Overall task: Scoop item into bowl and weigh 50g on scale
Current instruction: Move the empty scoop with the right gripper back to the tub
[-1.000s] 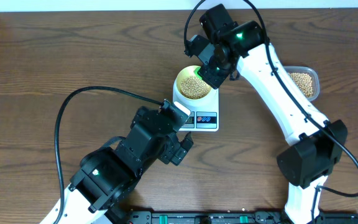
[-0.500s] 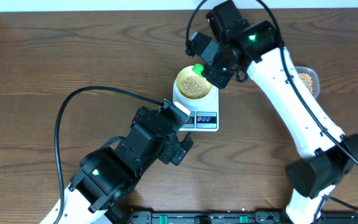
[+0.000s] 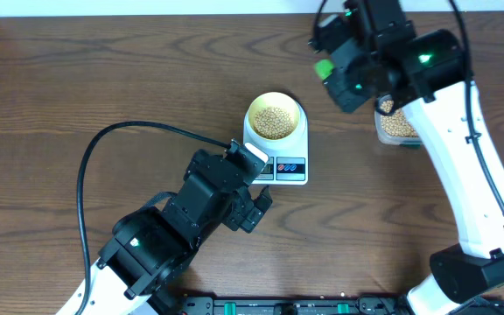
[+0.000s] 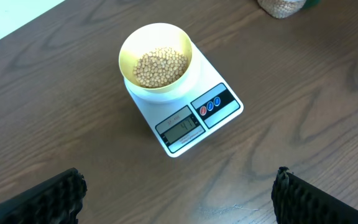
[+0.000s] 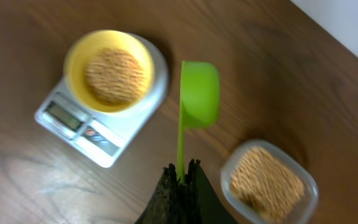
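You are holding the green scoop (image 5: 199,93) by its thin handle, the right gripper (image 5: 179,180) pinching that handle between closed fingers; the scoop's cup is hanging in the air between the scale (image 3: 278,162) and the clear container (image 5: 269,180), which is sitting toward the right end of the counter's (image 3: 103,87) far edge. The wrist view is blurring here, so I cannot tell whether the cup is carrying anything. The bowl (image 4: 155,59) is resting on the scale's platform, around the middle of the counter and nearer the far edge than the near one; the beans (image 4: 160,66) are lying in a low mound across its bottom, well under the rim. The display (image 4: 181,129) is showing what looks like a number in the low forties, though the digits are small. The left gripper (image 4: 179,202) is hovering toward the near edge with its fingers spread wide, holding nothing. Judging from that, you are working in the topping-up step, with a small shortfall remaining; the next move is calling for a shallow dip into the container, then a slow, partial tip over the bowl while you are watching the readout, since a full scoop is likely overshooting fifty.
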`<state>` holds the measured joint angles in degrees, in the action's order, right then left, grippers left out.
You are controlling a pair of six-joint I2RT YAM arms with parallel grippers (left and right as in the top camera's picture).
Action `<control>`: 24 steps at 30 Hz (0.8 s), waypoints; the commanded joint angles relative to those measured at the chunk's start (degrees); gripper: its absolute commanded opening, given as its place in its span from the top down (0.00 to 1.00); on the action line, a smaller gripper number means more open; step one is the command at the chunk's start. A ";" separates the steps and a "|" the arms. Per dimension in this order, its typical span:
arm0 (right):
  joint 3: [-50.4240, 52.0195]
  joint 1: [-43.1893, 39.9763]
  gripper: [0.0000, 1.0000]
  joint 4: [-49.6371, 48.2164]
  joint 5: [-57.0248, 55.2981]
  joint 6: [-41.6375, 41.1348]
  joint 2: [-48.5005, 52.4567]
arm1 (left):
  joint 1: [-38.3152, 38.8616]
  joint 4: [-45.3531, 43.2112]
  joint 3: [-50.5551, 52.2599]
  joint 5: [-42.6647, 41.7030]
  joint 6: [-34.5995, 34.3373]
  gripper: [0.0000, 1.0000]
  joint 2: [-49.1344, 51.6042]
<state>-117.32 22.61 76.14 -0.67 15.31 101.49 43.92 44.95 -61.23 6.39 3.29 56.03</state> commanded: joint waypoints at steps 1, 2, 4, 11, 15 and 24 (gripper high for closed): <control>-1.05 -3.30 0.99 1.29 -3.98 -4.24 -0.90 | -0.24 -0.07 -1.73 0.74 0.79 0.02 -0.31; -1.05 -4.42 0.99 1.86 -5.95 -5.53 -0.90 | -0.24 -0.07 -1.73 0.74 0.79 0.02 -0.31; -1.05 -5.90 0.99 3.23 -8.37 -7.08 -0.90 | -0.24 -0.07 -1.73 0.74 0.79 0.02 -0.31; -1.05 -8.94 0.99 5.68 -9.31 -22.75 -0.87 | -0.24 -0.07 -1.73 0.74 0.79 0.02 -0.31; -1.05 -9.11 0.99 5.55 -9.33 -29.73 -0.87 | -0.24 -0.04 -1.73 0.74 0.79 0.02 -0.31; -0.04 -10.01 0.99 12.35 -14.14 -48.17 0.04 | -0.24 -0.07 -1.73 0.74 0.79 0.02 -0.31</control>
<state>-117.32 13.69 85.91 -10.70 -23.18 101.47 43.92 44.95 -61.23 6.39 3.29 56.03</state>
